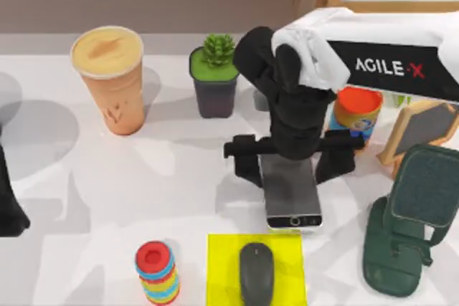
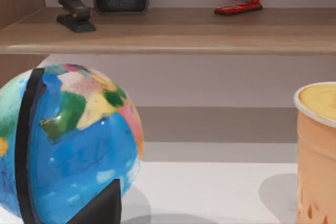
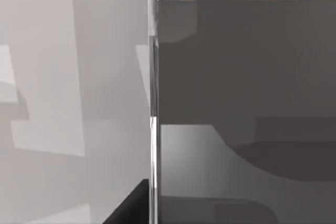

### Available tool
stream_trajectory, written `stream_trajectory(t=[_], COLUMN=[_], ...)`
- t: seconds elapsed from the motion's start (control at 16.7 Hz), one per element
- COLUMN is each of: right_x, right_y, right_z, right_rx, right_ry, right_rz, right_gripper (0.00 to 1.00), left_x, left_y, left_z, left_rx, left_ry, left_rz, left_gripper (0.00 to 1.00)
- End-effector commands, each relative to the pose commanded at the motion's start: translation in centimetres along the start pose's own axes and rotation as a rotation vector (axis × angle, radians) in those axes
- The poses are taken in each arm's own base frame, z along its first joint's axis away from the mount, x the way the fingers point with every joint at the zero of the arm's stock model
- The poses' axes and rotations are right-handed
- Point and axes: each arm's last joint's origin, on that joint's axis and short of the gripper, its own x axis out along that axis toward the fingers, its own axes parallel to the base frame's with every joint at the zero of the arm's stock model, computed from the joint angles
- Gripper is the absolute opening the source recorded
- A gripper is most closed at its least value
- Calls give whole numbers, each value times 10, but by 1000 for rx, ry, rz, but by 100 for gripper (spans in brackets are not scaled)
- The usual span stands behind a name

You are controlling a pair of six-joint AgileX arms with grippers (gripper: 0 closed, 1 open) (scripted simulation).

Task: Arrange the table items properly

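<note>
A black, silver-edged smartphone [image 1: 292,195] lies flat right of the table's centre. My right gripper [image 1: 290,163] hangs over its far end, open, one finger on each side of the phone. The right wrist view shows the phone's dark screen [image 3: 241,103] and silver edge from very close. A dark grey mouse [image 1: 257,274] rests on a yellow pad [image 1: 219,263] at the front edge. A tall tan cup [image 1: 111,80] with a foamy top stands upright at the back left, and the cup [image 2: 317,150] also appears in the left wrist view. My left arm [image 1: 7,206] is parked at the left edge.
A succulent in a black pot [image 1: 214,73] and a red-topped can [image 1: 356,112] stand behind the phone. A stack of coloured rings [image 1: 158,274] sits front left. A small chalkboard [image 1: 423,127] and a green bag [image 1: 409,227] occupy the right. A globe [image 2: 63,145] stands near the left wrist.
</note>
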Motion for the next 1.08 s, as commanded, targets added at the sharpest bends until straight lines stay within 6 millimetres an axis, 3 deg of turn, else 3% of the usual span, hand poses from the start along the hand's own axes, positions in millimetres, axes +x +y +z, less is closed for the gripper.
stream_trajectory(t=[0.18,0.48,0.6,0.72,0.9,1.08], right_x=[-17,-18,-26,-39,-60,-81], right_y=[0,1,8,22,40,36], right_z=[0,-1,-12,-41,-106,-175], right_rx=[-2,0,0,2,25,84], right_ry=[1,3,-25,-75,-213,-438], right_rz=[0,-3,-24,-78,-189,-269], right_gripper=[0,0,0,0,0,0], left_x=[0,0,0,0,0,0], left_y=[0,0,0,0,0,0], left_z=[0,0,0,0,0,0], left_rx=[0,0,0,0,0,0], left_ry=[0,0,0,0,0,0], left_rz=[0,0,0,0,0,0], left_gripper=[100,100,100,100,100,100])
